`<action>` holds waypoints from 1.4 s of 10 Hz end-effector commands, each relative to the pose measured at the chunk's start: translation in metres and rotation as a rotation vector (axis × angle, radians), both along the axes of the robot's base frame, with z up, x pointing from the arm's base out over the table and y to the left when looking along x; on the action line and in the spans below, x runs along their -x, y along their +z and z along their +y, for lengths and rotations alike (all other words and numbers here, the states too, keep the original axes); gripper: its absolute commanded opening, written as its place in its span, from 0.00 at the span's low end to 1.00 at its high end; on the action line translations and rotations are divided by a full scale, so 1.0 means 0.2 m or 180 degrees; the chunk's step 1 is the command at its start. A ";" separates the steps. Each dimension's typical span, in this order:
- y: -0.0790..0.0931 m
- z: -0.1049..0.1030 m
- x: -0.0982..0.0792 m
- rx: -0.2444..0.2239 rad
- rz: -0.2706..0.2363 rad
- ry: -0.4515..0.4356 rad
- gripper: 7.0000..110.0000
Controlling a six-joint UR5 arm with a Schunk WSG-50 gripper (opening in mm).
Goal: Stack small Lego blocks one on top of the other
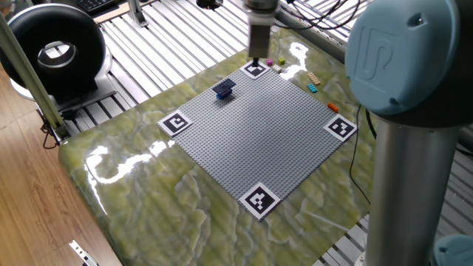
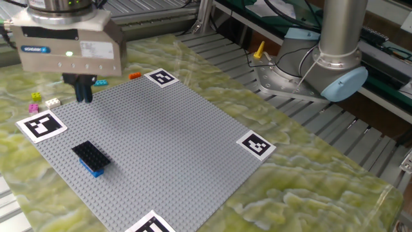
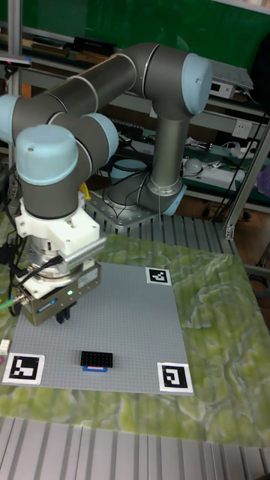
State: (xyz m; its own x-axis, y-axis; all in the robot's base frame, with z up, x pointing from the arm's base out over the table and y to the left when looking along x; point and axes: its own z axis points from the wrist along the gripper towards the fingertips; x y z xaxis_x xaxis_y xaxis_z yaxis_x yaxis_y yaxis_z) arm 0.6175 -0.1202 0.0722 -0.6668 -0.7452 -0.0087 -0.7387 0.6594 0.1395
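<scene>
You can see a blue label on the hand's [image 2: 84, 95] housing, but its lettering is too small to read.
</scene>
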 end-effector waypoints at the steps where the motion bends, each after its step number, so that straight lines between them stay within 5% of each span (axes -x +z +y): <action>1: -0.07 -0.16 0.12 -0.0051 0.0019 0.0162 0.00; 4: -0.13 -0.28 0.15 0.0113 -0.0009 0.0077 0.00; 6: -0.13 -0.37 0.14 0.0368 -0.0015 -0.0328 0.00; 7: -0.13 -0.32 0.18 0.0298 0.0114 -0.0675 0.00; 8: -0.11 -0.14 0.19 -0.0132 0.0224 -0.0872 0.00; 9: -0.10 -0.15 0.24 -0.0112 0.0336 -0.0802 0.00; 10: -0.11 -0.27 0.25 0.0178 0.0309 -0.0559 0.00; 11: -0.12 -0.34 0.22 0.0310 0.0208 -0.0306 0.00; 12: -0.14 -0.34 0.24 0.0209 0.0107 -0.0048 0.00; 14: -0.17 -0.45 0.30 0.0331 -0.0051 0.0216 0.00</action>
State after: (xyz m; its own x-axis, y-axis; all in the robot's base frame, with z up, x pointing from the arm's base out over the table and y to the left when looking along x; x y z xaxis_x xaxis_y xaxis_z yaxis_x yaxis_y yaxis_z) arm 0.5675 -0.1898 0.0429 -0.6937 -0.7167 0.0715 -0.7084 0.6968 0.1121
